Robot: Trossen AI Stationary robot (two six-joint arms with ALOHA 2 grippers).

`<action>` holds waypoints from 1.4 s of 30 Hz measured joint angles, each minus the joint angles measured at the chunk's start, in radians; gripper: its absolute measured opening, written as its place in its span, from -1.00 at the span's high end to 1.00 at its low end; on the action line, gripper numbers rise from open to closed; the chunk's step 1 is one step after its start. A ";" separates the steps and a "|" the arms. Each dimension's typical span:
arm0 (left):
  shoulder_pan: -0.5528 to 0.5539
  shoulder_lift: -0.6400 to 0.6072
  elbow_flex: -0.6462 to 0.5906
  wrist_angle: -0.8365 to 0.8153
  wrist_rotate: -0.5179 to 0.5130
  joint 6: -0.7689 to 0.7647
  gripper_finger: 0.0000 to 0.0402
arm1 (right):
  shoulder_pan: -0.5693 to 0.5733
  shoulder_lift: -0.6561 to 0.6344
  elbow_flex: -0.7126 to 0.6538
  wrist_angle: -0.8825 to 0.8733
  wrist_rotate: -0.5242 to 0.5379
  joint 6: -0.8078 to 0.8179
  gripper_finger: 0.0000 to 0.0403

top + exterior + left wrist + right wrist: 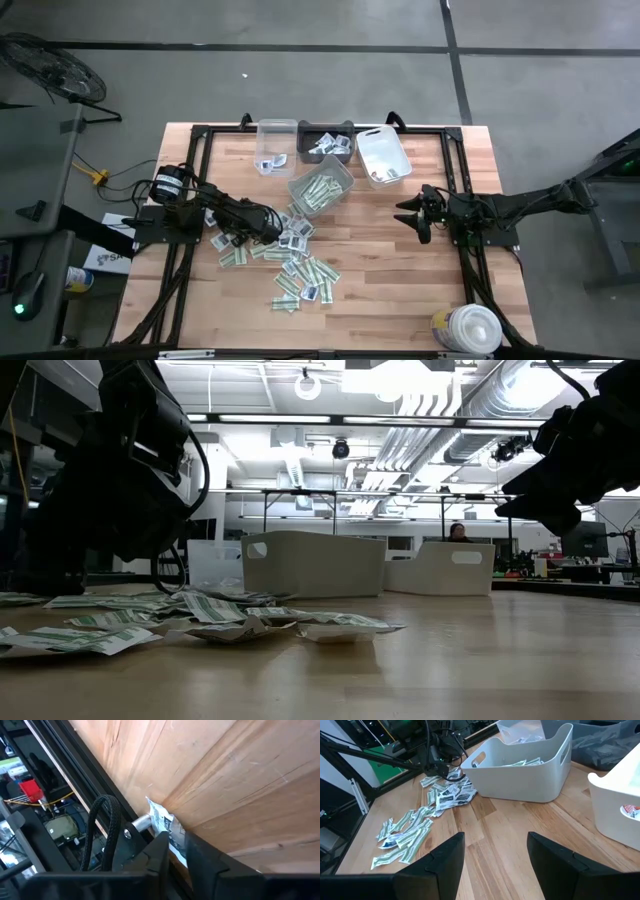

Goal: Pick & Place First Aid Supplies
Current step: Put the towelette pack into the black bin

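Note:
The first aid supplies (295, 262) lie as a loose pile of green-and-white strips and squarish white packets on the wooden table, left of centre; the pile (427, 812) also shows in the right wrist view. My left gripper (274, 228) is at the pile's far left part, slanting down, shut on one white packet with dark print (161, 819). More green strips lie in a pale bin (321, 190) just beyond the pile. My right gripper (408, 215) waits at the right, above the table, open with nothing between its fingers (446, 861). My left gripper pinches the white packet between its two fingers (159, 851), by the packet's near part (176, 841). The rest of the packet sticks out past the fingertips. The fingers slant down toward the table's left. Whether the packet is clear of the table cannot be told.
Along the far edge stand a clear bin (275, 145), a dark bin (325, 141) and a white bin (383, 156). A big round white tub (468, 330) sits at the near right corner. Bare wood lies between the pile and my right gripper.

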 joint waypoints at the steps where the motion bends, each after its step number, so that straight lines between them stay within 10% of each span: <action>1: 0.000 0.000 0.000 0.002 0.000 0.003 0.75 | 0.000 0.000 0.000 0.000 0.000 0.000 -0.03; 26: -0.003 -0.067 0.124 0.028 -0.075 0.139 1.00 | 0.000 0.000 0.000 0.000 0.000 0.000 -0.03; 42: -0.003 -0.070 0.292 -0.246 -0.184 0.222 1.00 | 0.000 0.000 0.000 0.000 0.000 0.000 -0.03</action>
